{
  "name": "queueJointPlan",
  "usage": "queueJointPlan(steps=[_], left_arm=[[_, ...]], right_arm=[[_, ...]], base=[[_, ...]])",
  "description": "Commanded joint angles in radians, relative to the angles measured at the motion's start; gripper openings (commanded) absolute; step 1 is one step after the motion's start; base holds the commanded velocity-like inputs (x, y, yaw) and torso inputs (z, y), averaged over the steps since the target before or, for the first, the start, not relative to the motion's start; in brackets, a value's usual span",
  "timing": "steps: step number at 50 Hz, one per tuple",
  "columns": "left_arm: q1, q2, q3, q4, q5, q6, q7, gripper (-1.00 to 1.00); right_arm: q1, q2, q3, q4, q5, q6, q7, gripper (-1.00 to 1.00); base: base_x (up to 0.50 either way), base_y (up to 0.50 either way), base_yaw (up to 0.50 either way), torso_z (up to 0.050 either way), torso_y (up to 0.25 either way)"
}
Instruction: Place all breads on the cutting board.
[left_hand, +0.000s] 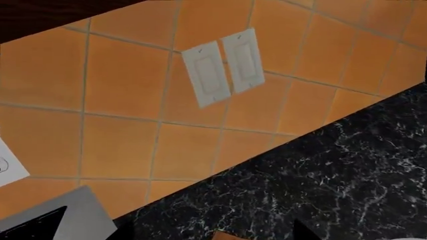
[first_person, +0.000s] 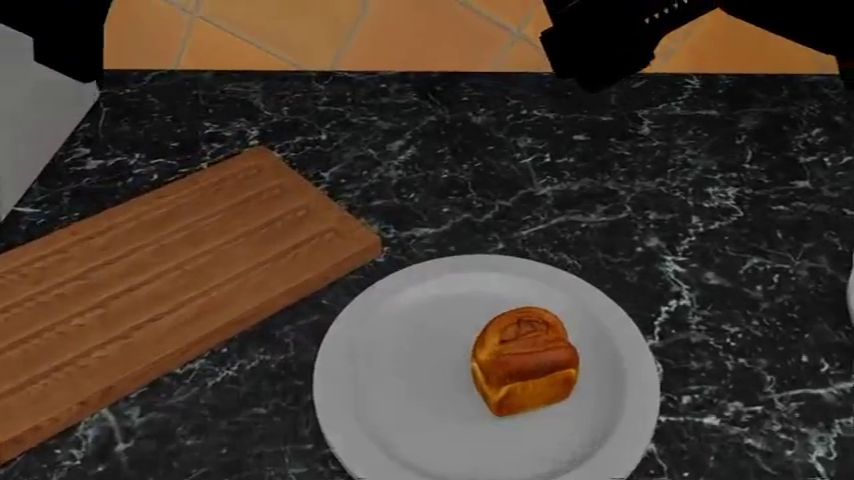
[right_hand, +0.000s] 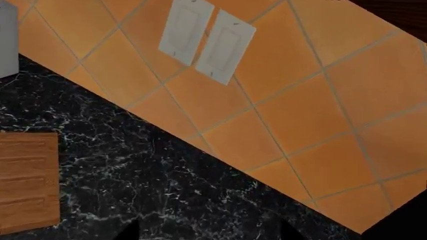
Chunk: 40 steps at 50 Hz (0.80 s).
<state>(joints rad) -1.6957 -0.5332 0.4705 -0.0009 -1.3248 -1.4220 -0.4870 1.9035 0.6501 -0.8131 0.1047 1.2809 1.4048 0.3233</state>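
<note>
We see one bread (first_person: 525, 360) on a white plate (first_person: 400, 400), at four o'clock from the cutting board (first_person: 147, 290) on the dark worktop (first_person: 601, 180). It looks light and squashable, so we judge a gentle hold across its paler sides best. We cannot tell either end effector's state.

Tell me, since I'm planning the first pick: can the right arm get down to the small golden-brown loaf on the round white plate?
Probably yes. The small golden-brown loaf sits alone on the round white plate, nothing above or beside it, and only bare black marble counter lies between it and the right arm.
</note>
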Motion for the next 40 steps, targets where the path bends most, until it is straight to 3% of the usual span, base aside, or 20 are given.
queueJointPlan(steps=[1,40], left_arm=[[0.003,0.009,-0.007,-0.007,0.026,0.03,0.02,1.0],[0.016,-0.009,0.016,0.005,0.017,0.063,0.016,1.0]], right_arm=[[-0.009,-0.027,-0.02,0.004,-0.047,0.002,-0.032,1.0],[-0.057,-0.033,-0.067,0.017,-0.057,-0.051,-0.07,1.0]], base=[[0.5,0.11,0.0,0.0,0.01],[0.5,0.01,0.0,0.0,0.001]])
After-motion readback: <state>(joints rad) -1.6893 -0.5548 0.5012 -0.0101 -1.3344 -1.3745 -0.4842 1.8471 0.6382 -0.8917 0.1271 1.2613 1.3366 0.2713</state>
